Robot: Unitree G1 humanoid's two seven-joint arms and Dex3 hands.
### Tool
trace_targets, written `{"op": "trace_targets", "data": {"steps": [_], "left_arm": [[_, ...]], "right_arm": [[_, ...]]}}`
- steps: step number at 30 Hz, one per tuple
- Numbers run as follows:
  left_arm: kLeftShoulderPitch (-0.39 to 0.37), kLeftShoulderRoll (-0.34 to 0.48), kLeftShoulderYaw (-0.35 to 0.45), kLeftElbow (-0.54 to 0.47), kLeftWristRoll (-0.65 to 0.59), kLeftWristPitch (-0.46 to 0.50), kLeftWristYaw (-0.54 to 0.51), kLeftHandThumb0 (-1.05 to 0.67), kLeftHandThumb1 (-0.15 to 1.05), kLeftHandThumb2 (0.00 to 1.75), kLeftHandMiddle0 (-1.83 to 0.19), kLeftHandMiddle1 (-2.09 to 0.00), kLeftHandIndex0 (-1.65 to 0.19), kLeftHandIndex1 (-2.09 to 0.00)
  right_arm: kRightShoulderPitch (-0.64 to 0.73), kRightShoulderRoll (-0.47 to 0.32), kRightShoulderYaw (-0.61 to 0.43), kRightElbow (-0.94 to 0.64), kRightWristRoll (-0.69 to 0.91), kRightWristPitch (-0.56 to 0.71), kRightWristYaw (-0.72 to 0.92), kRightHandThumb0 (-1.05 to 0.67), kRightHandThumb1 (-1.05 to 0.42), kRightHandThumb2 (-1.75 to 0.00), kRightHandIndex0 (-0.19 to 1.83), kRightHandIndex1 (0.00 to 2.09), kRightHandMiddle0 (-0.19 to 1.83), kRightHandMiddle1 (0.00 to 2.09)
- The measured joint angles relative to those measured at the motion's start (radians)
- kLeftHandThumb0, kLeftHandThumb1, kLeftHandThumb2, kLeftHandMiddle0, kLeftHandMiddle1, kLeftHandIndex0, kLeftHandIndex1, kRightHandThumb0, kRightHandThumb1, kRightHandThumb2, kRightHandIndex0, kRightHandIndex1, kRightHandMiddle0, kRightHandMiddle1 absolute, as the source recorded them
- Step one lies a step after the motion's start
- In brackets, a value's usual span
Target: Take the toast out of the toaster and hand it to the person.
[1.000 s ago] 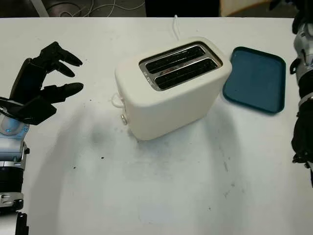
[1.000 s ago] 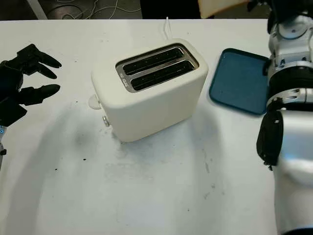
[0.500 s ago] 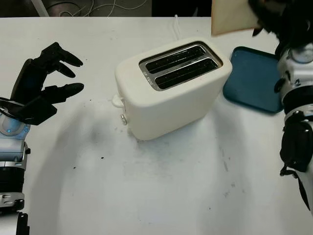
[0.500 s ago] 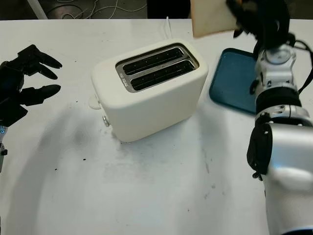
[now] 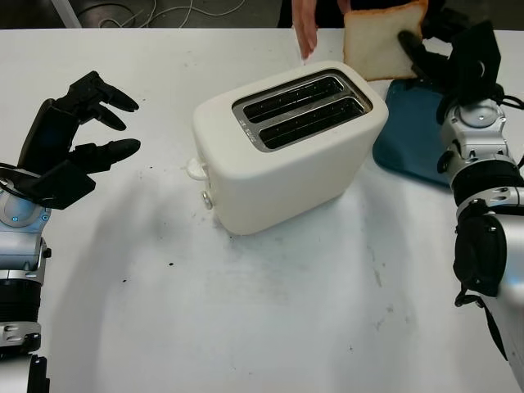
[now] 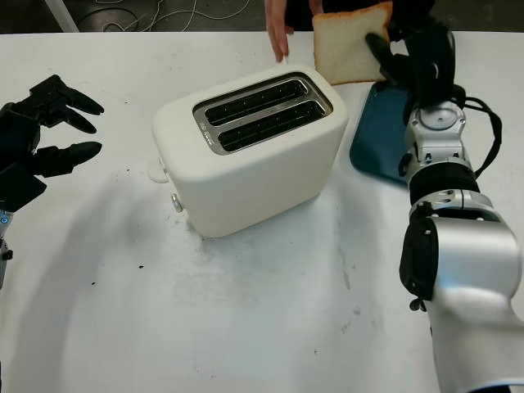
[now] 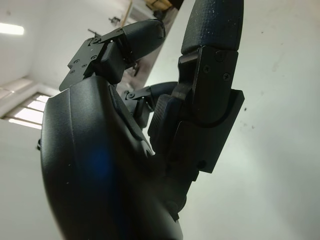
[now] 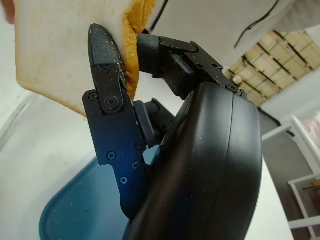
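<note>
My right hand is shut on a slice of pale toast, held upright above the far right corner of the cream toaster. The toast is pinched between my fingers at its crust edge. Both toaster slots look dark and empty. A person's hand reaches in from the far edge, just left of the toast and apart from it. My left hand hovers open over the table at the left, well away from the toaster.
A teal tray lies on the white table right of the toaster, under my right forearm. The toaster's lever knob sticks out on its left end. A white cord runs off behind it.
My right hand has come down with the toast. A person's hand has come in at the far edge beside the toast. The left hand has not moved.
</note>
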Motion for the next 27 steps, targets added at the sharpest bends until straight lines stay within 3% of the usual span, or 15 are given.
{"op": "trace_targets", "data": {"steps": [27], "left_arm": [[0.000,-0.001,0.000,0.003,0.000,-0.002,0.000,-1.05,0.92,0.25,-0.44,-1.40,-0.30,-1.31]], "right_arm": [[0.000,0.006,0.017,0.000,-0.004,0.000,-0.014,-0.43,-0.92,-0.19,1.04,1.75,0.79,1.75]]}}
